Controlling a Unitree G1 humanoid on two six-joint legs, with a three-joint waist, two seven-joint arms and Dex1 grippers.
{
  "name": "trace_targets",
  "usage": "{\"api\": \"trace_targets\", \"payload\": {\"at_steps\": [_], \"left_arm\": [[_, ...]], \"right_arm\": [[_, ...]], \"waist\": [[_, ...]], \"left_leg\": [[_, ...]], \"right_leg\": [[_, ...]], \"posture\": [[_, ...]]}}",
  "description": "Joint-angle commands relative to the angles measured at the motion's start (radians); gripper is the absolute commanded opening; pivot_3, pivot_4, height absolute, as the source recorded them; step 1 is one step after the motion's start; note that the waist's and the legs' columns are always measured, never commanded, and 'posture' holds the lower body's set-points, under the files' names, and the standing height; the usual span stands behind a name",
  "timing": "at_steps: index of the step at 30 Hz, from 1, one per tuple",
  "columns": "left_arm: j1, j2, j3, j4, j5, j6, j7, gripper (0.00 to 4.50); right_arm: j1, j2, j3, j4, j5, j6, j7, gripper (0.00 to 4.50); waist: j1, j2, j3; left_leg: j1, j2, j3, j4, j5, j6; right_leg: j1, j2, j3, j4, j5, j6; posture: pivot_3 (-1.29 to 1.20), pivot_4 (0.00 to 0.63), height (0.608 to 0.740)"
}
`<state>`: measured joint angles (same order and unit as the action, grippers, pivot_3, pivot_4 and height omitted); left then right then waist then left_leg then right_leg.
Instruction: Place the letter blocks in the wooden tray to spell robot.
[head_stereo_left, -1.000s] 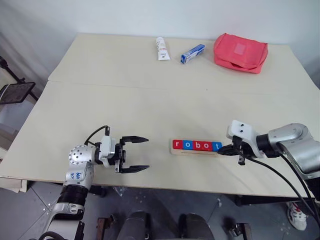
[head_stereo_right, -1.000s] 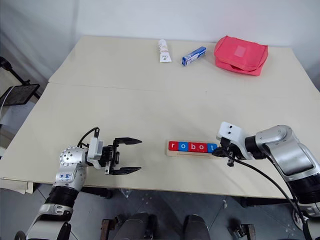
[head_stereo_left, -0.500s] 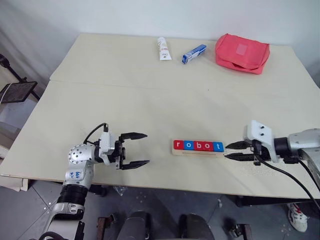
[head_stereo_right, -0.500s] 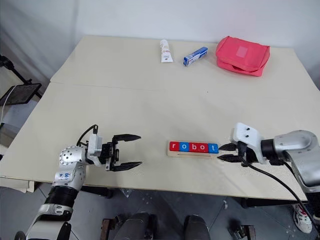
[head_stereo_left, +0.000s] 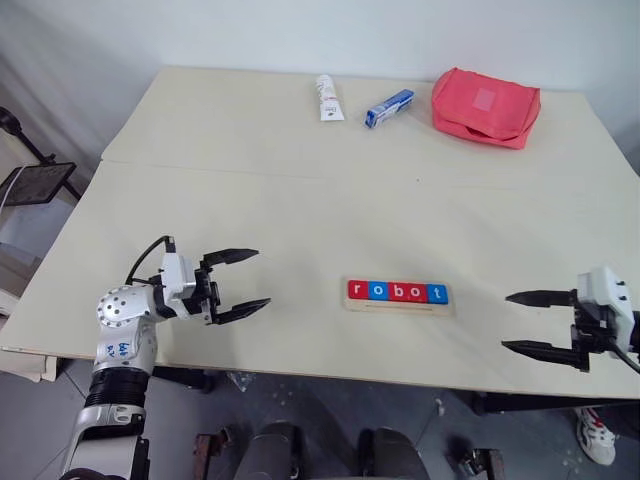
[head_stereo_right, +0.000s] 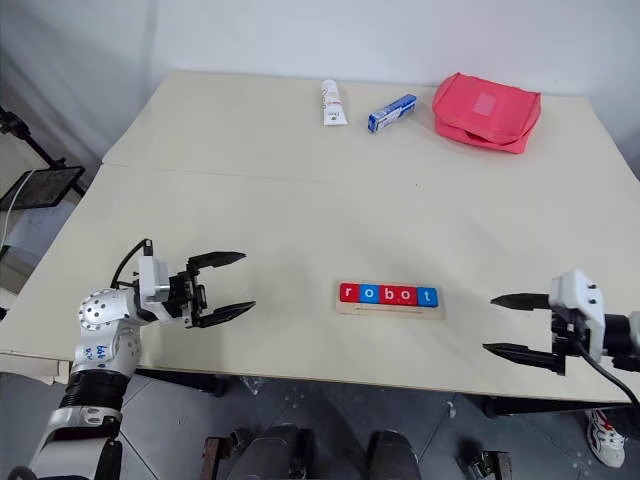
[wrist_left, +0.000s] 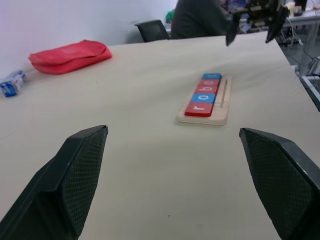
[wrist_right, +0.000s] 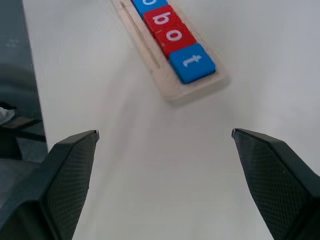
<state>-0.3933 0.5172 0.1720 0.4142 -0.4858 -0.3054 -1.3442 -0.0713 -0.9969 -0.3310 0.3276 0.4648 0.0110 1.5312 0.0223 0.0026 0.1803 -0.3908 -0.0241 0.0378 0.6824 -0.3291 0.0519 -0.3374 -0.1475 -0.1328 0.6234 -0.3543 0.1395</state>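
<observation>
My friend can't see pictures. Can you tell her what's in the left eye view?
Five letter blocks spelling "robot" sit in a wooden tray near the front of a pale table. The left tool and the right tool are both open and empty, one on each side of the tray. At the far edge lie a white tube, a blue-and-white box and a red pouch.

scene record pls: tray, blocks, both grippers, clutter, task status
tray: wooden tray, flat near the table's front edge
blocks: five letter blocks in the tray, reading r o b o t; colours red, blue, red, red, blue
left gripper: open, empty, left of the tray
right gripper: open, empty, right of the tray
clutter: white tube, blue-and-white box, red pouch at far edge
task status: word looks complete
</observation>
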Motion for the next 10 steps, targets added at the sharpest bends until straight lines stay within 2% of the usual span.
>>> {"api": "trace_targets", "payload": {"at_steps": [1,10], "left_arm": [[-0.028,-0.001,0.026,-0.009,-0.044,0.028,-0.003,4.50],[-0.049,-0.032,0.027,-0.007,-0.066,0.052,-0.053,4.50]], "right_arm": [[-0.039,0.007,-0.030,0.054,0.058,-0.036,0.078,4.47],[-0.087,0.022,-0.014,0.119,0.116,-0.066,0.083,4.47]], "waist": [[0.000,0.000,0.000],[0.000,0.000,0.000]], "left_leg": [[0.000,0.000,0.000,0.000,0.000,0.000],[0.000,0.000,0.000,0.000,0.000,0.000]], "right_leg": [[0.000,0.000,0.000,0.000,0.000,0.000],[0.001,0.000,0.000,0.000,0.000,0.000]], "posture": [[0.00,0.150,0.740],[0.00,0.150,0.740]]}}
